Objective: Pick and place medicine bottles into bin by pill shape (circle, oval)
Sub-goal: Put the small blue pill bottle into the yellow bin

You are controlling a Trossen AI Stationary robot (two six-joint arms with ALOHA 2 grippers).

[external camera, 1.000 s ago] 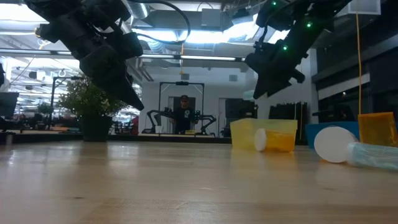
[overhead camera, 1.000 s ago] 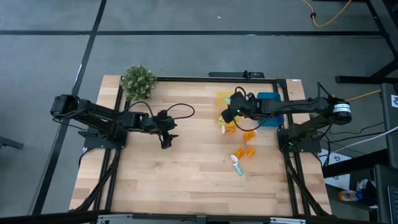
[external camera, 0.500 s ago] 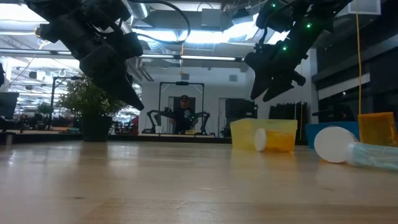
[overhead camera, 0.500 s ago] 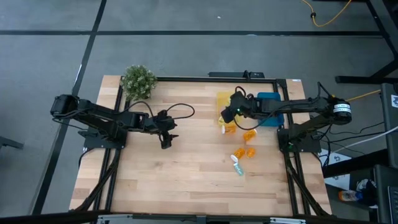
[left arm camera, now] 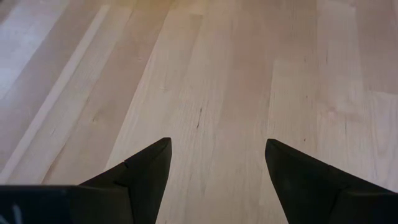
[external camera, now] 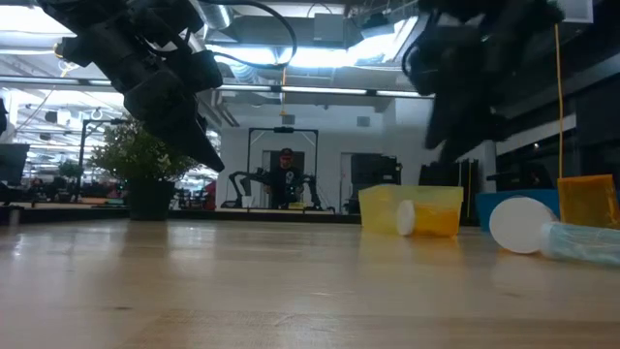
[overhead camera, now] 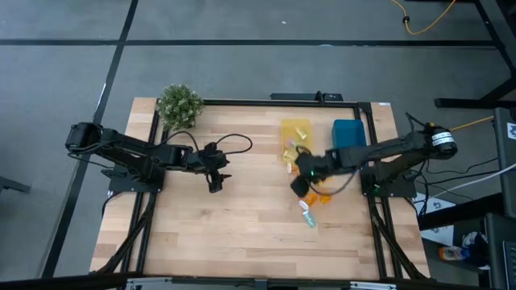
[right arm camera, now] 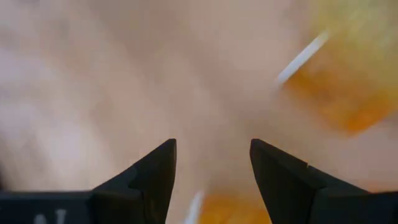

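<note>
Several small medicine bottles lie on their sides on the wooden table, right of centre: orange ones [overhead camera: 325, 196] and pale ones [overhead camera: 309, 216]. The low view shows an orange bottle with a white cap [external camera: 418, 218] and a pale one [external camera: 581, 242]. My right gripper [overhead camera: 299, 186] is open and empty, just above the loose bottles; its blurred wrist view shows orange bottles [right arm camera: 345, 81] ahead of the fingers. My left gripper [overhead camera: 214, 183] is open and empty over bare wood [left arm camera: 211, 124] at the table's middle left.
A yellow bin [overhead camera: 294, 133] and a blue bin [overhead camera: 348, 135] stand at the far right of the table, just beyond the bottles. A potted plant [overhead camera: 179, 105] stands at the far left corner. A person [external camera: 285, 179] stands far behind the table.
My right gripper has spread its fingers over the yellow bin. It has then swung quickly toward the table's near edge, away from the bin, and now hangs over the loose bottles. The left arm has kept still.
</note>
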